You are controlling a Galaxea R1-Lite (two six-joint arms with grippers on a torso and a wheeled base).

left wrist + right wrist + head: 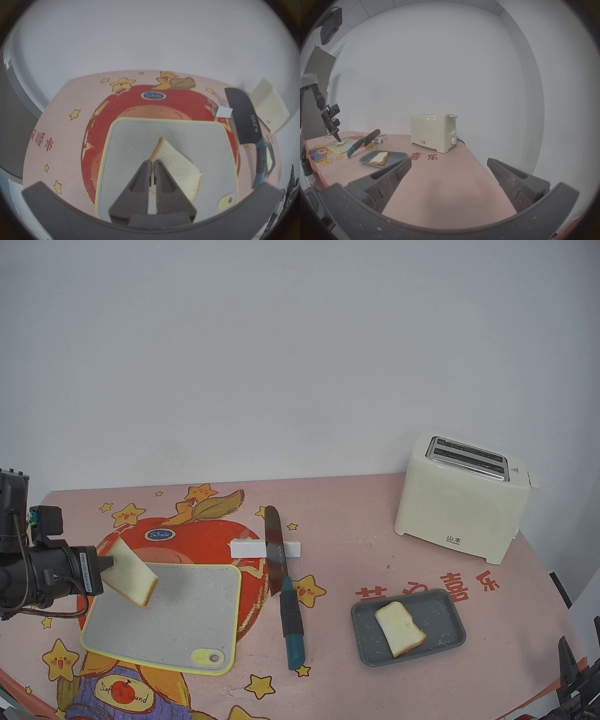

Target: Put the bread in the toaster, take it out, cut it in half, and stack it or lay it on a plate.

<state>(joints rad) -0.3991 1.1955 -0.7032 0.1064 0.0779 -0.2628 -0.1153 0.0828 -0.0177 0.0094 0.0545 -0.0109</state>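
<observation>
My left gripper (107,563) (153,165) is shut on a half slice of bread (130,572) (178,167), held tilted just above the left part of the grey cutting board (181,621) (137,140). Another half slice (399,627) (379,158) lies on the dark grey plate (437,612) (393,156). The cream toaster (462,496) (432,132) stands at the back right, its slots empty. The knife (281,584) (248,122) lies right of the board, its blade resting on a small white block (247,548). My right gripper (450,175) is open, off the table's right front corner.
The pink tablecloth (350,527) with its apple print covers the table. A white wall stands close behind. There is bare table between the knife, the plate and the toaster.
</observation>
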